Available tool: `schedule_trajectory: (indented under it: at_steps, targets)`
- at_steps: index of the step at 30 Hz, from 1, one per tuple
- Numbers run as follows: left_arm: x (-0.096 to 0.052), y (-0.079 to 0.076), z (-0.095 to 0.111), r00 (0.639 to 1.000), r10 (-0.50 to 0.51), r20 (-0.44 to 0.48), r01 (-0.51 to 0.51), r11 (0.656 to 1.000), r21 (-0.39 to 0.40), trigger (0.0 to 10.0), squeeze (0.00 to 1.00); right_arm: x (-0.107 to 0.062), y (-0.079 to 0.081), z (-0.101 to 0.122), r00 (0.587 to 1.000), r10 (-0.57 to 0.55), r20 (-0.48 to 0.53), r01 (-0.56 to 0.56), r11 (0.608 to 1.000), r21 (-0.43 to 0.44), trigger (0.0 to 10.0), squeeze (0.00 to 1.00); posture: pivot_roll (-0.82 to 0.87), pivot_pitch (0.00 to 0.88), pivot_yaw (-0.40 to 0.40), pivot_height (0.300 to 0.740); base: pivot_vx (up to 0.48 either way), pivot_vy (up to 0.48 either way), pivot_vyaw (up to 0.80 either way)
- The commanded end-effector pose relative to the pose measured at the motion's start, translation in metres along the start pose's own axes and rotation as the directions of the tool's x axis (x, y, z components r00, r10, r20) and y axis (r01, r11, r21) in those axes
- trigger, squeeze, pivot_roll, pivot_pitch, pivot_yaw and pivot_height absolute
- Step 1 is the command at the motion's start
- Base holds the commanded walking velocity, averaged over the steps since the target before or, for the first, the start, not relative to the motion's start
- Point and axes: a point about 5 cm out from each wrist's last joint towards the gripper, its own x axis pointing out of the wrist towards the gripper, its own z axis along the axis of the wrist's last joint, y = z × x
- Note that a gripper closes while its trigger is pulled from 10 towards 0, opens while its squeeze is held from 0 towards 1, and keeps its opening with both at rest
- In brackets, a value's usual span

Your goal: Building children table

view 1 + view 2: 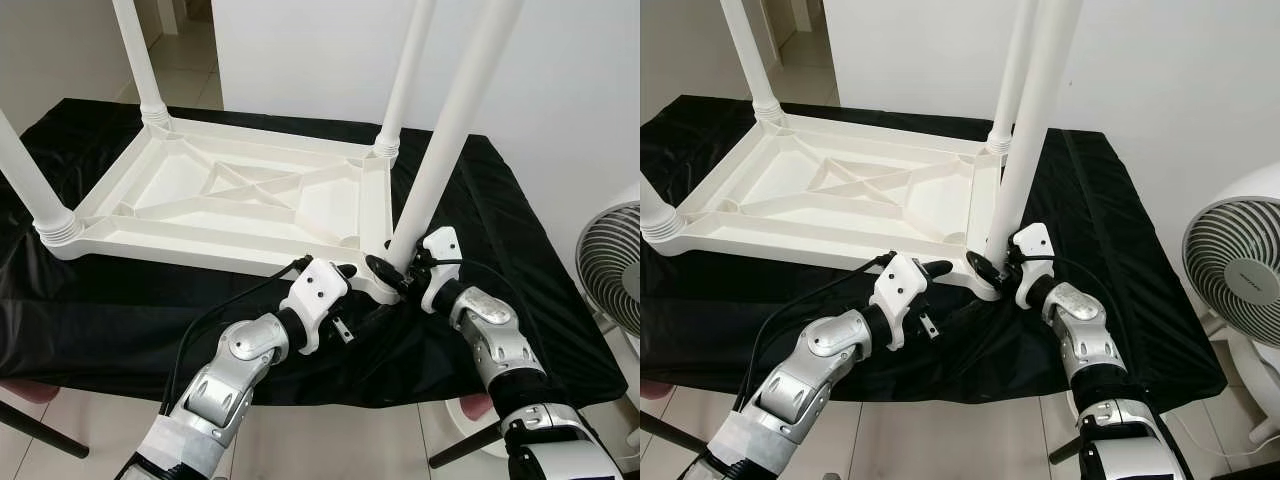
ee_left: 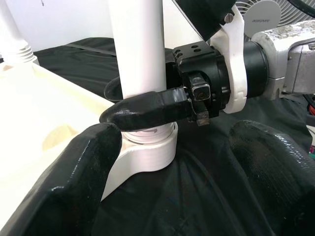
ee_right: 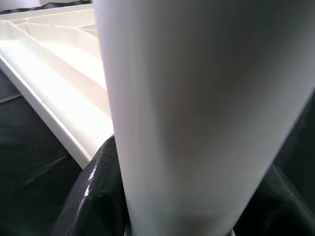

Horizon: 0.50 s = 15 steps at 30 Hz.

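1. The table top [image 1: 240, 200] lies upside down on the cloth-covered surface [image 1: 520, 260], with four legs pointing up.
2. The near-right leg [image 1: 450, 130] stands at the corner nearest the robot.
3. The right gripper [image 1: 385, 272] closes around that leg's base, and the left gripper [image 1: 345, 300] sits just left of it.
4. A fan [image 1: 1240, 270] stands to the right, beyond the surface.

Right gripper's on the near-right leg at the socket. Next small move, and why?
Probably twist the leg further into its corner socket. The right gripper has its fingers closed around the leg just above the socket, the leg leans a little rather than standing straight, and the left gripper sits open beside that corner of the upturned tabletop, so it could brace.
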Motion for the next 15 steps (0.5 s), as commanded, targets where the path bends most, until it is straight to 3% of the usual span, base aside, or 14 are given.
schedule_trajectory:
  at_steps: [1, 15]
  targets:
    - [0.000, -0.001, -0.002, 1.000, -0.011, -0.013, 0.011, 1.000, 0.004, 10.0, 0.00, -0.003, 0.005, -0.011, 0.999, -0.017, -0.044, 0.017, 1.000, 0.009, 10.0, 0.00, 0.09, 0.042, -0.051, 0.740, 0.000, 0.000, 0.00]
    - [-0.002, -0.003, -0.003, 1.000, -0.021, -0.019, 0.021, 1.000, 0.004, 10.0, 0.00, 0.005, 0.049, -0.003, 0.966, -0.255, 0.044, 0.253, 0.966, 0.049, 10.0, 0.00, 0.09, 0.032, -0.051, 0.740, 0.000, 0.000, 0.00]
